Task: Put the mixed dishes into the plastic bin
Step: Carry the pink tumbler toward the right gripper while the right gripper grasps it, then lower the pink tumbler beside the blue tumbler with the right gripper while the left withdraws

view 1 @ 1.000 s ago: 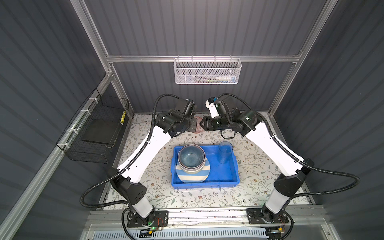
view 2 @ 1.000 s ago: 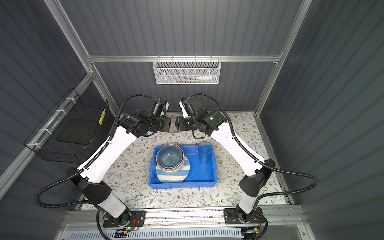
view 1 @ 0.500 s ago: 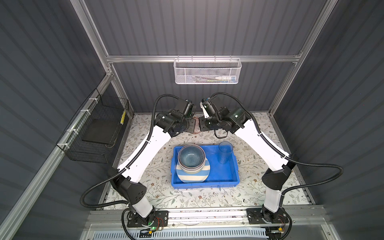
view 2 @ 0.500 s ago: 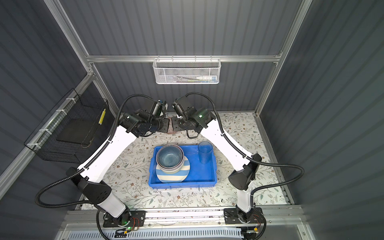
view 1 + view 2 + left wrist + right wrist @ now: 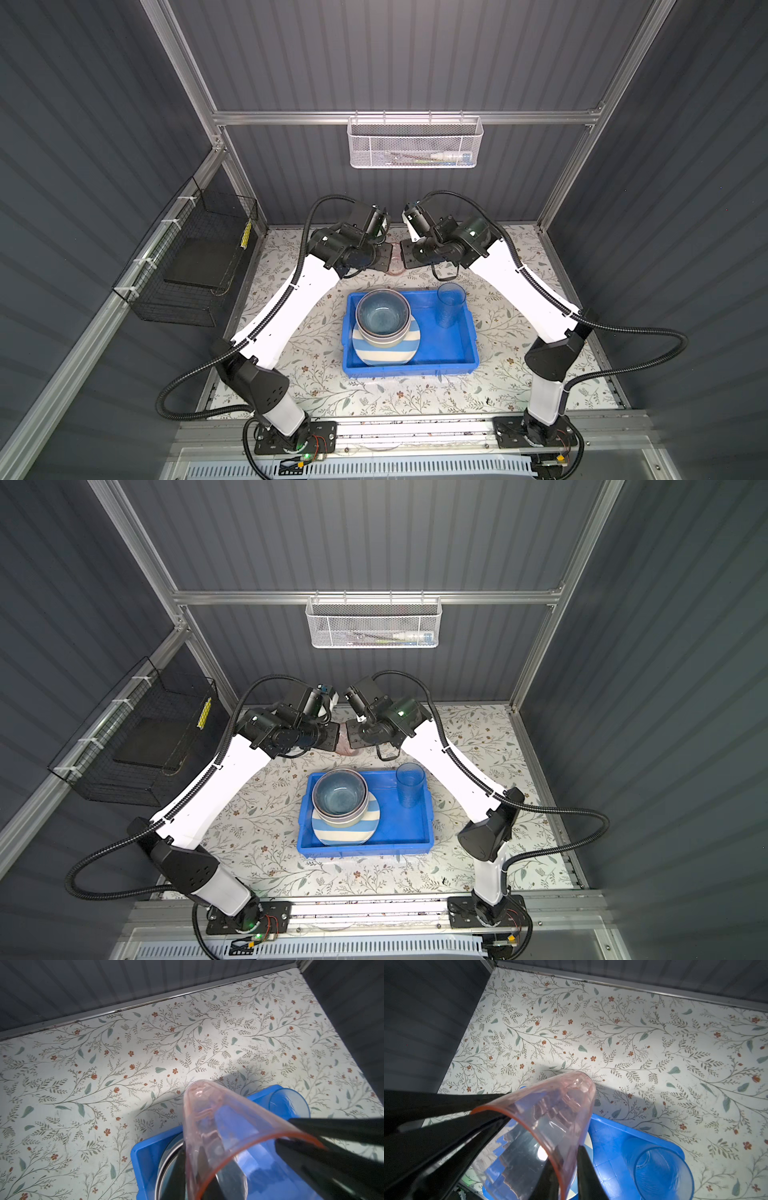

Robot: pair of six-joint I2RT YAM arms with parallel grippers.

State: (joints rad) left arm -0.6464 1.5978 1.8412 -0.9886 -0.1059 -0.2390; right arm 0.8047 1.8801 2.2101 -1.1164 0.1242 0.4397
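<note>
Pinching one pink tumbler (image 5: 218, 1118): left fingers (image 5: 436, 1142), right fingers (image 5: 336, 1167)

Bright overhead light, dim walls (image 5: 83, 124); soft shadows on the mat (image 5: 124, 1043); wrist foregrounds blurred

Dark grey ribbed panel walls (image 5: 415, 54) close the cell in on three sides. They are framed by slanting silver aluminium posts (image 5: 187, 66) and a horizontal aluminium rail (image 5: 291, 117) across the back. A white mesh metal basket (image 5: 414, 145) hangs from that rail, holding a few small items too faint to identify. On the left wall a black wire basket (image 5: 178, 307) is fastened to a sloping rail with white ties. A dark flat slab (image 5: 199, 262) lies inside it and a yellow tag (image 5: 247, 235) hangs on its side. The counter (image 5: 374, 399) has a pale covering printed with green sprigs and small red flowers, brightly lit from above. Along its front edge runs a silver aluminium track (image 5: 415, 432), then a white slotted strip (image 5: 374, 471).
</note>
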